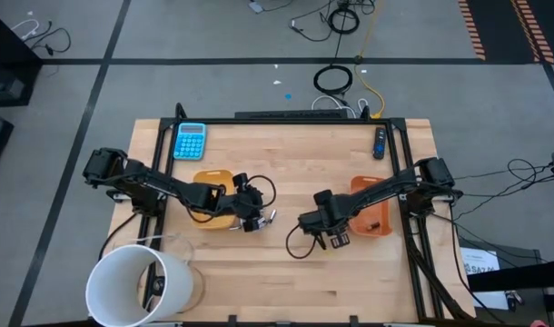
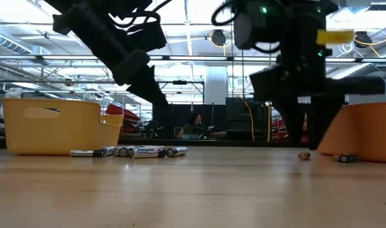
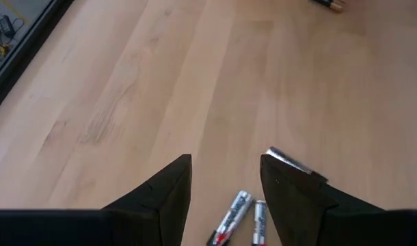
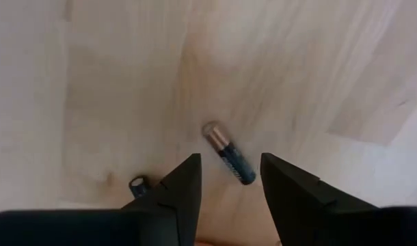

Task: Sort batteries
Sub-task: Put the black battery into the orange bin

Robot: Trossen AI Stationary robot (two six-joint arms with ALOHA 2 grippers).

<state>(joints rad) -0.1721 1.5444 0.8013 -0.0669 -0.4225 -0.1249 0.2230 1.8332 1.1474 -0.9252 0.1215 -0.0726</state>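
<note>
From my station I see a grey floor [image 1: 213, 36] crossed by dark tape lines [image 1: 113, 45], cables [image 1: 336, 18] coiled at twelve o'clock — and hazard striping [image 1: 477, 27] toward one o'clock. Beyond the table, ceiling strip lights [image 2: 186, 25] and a seated person [image 2: 194, 125].

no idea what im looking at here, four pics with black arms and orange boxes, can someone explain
It is a robot with two dark arms at a wooden table, sorting batteries. One picture looks down from above, one looks level across the tabletop, and two come from cameras on the wrists. The left gripper hovers open by the left orange tray, above silvery batteries lying on the wood. The right gripper is open beside the right orange tray, over a dark battery with a copper-coloured end. Neither holds anything. A blue calculator and a white bucket are also there.
</note>
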